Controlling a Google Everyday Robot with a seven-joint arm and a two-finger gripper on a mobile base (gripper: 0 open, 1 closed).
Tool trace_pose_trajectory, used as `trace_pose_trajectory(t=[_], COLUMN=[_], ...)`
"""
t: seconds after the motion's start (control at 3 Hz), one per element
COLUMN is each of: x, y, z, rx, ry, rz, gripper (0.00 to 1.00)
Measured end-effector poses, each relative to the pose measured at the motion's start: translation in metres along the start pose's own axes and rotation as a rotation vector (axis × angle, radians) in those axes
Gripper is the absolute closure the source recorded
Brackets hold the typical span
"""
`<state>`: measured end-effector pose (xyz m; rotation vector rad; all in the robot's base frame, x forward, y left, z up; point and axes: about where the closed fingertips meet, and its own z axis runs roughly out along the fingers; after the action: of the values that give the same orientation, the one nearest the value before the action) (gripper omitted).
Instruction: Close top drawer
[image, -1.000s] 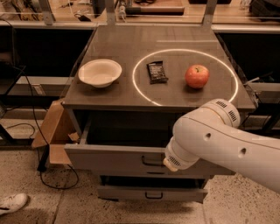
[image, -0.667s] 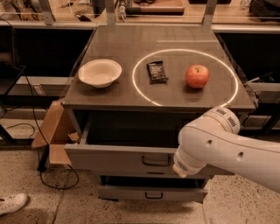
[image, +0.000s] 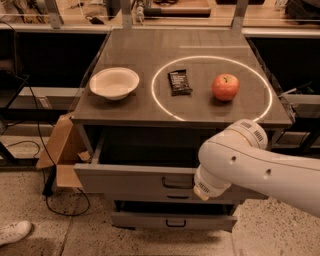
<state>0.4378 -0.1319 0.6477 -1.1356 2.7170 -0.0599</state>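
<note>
The top drawer (image: 130, 179) is a wide grey metal drawer pulled out from under the table top, with a small dark loop handle (image: 176, 184) at the centre of its flat front. My white arm (image: 250, 160) reaches in from the right and covers the drawer's right part. The gripper is hidden behind the arm's end near the drawer front, just right of the handle.
On the table top (image: 130, 55) stand a white bowl (image: 114, 83) and, to its right, a dark snack bar (image: 179, 82) and a red apple (image: 225, 86) inside a lit ring. A lower drawer (image: 170, 220) sticks out slightly. A cardboard box (image: 61, 150) and a cable lie at the left.
My arm has shifted a little to the right and down along the drawer front. The drawer stands out about as far as before.
</note>
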Motion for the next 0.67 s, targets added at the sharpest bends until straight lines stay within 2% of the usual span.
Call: trace_pose_trajectory(t=[0.33,0.67], x=[-0.0390,-0.0375], y=[0.0016,-0.0012], z=[-0.0038,0.0015], rx=[-0.010,-0.005], ry=[-0.053,-0.041], rz=[-0.026,-0.019], gripper=[1.00,1.00])
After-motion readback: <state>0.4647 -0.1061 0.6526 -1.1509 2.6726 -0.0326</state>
